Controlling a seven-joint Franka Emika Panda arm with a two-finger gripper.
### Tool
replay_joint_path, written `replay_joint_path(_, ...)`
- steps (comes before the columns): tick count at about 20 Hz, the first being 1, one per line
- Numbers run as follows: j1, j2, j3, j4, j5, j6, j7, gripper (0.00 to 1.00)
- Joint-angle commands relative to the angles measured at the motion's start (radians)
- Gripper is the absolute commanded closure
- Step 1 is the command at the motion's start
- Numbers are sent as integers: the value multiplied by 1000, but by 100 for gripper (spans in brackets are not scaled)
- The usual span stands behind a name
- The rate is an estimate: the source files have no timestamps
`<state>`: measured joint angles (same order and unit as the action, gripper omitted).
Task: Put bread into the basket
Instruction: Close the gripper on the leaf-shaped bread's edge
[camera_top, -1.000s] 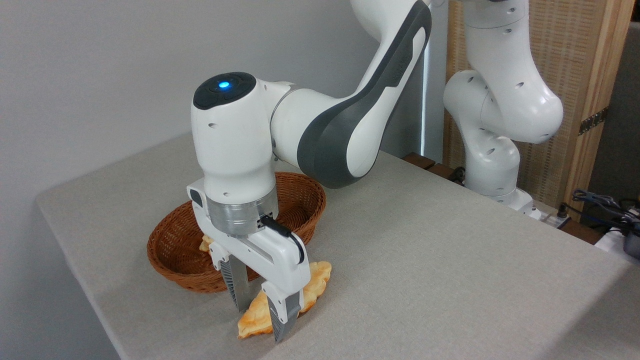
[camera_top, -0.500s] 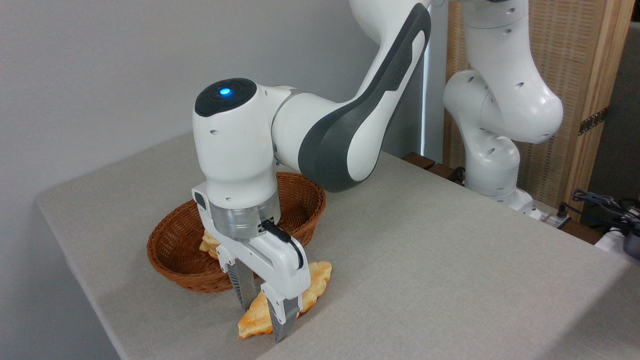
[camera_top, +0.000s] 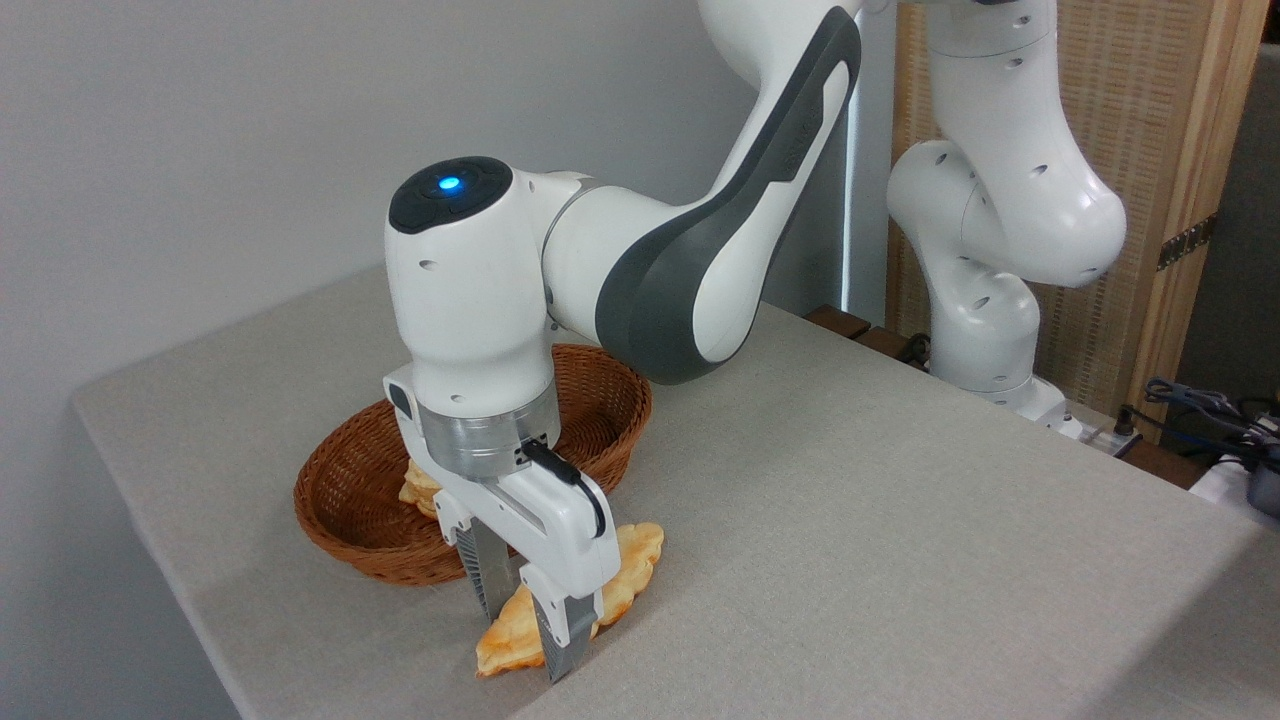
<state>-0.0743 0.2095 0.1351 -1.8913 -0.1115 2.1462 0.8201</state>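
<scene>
The bread (camera_top: 634, 562), a long golden pastry with a browner tip, lies on the grey table just in front of the basket (camera_top: 335, 525), close to the table's near edge. My gripper (camera_top: 523, 642) points straight down over the bread's near half. Its two fingers are pressed against the bread's sides, so it is shut on the bread. The bread still rests on the table. The reddish-brown wicker basket stands behind my hand, which partly hides it.
A small puffy bun (camera_top: 418, 490) lies inside the basket, half hidden by my wrist. The table's (camera_top: 850, 520) near-left edge runs well to the left of the bread. The arm's base (camera_top: 985, 340) and some cables (camera_top: 1210, 405) sit at the far right.
My gripper has come down a little and its fingers have closed from wide apart onto the bread's sides. The bread and basket stay where they were.
</scene>
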Motion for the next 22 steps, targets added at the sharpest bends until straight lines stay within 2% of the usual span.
replay_joint_path(1, 1, -15, 0, -8, 12, -3, 11, 64)
replay_joint_path(13, 2, -22, 5, -3, 10, -3, 19, 66)
replay_joint_path(22, 10, -65, 35, 20, 4, 0, 45, 65)
